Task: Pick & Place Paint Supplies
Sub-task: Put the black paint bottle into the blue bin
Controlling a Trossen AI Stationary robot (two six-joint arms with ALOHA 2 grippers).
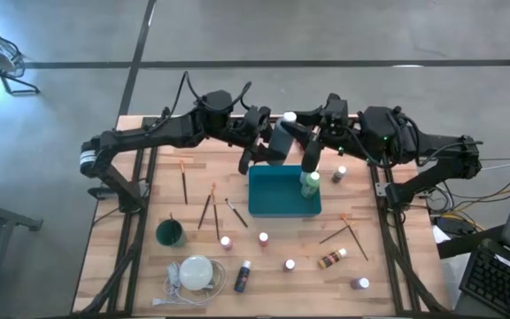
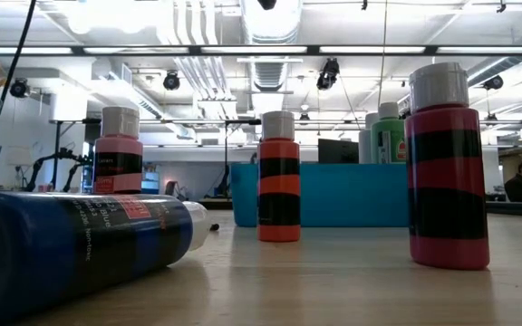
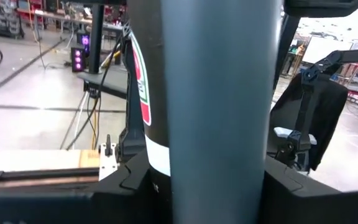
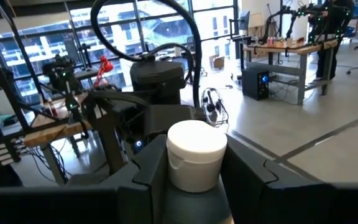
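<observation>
— Holding what, the right gripper (image 4: 191, 177)?
— Pinching a white-capped grey-blue paint bottle (image 4: 194, 162) above the teal rectangular tray (image 1: 283, 193).
— And the left gripper (image 3: 219, 186)?
— Seemingly clamped on that same bottle's body.

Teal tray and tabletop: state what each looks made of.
Teal tray: likely moulded plastic, going by its uniform colour, smooth satin walls and rounded corners.
Tabletop: looks like pale wooden planks, with visible grain and seams; finish seems matte.

A teal tray (image 1: 283, 211), green cup (image 1: 170, 234) and corded white disc (image 1: 197, 271).
</observation>
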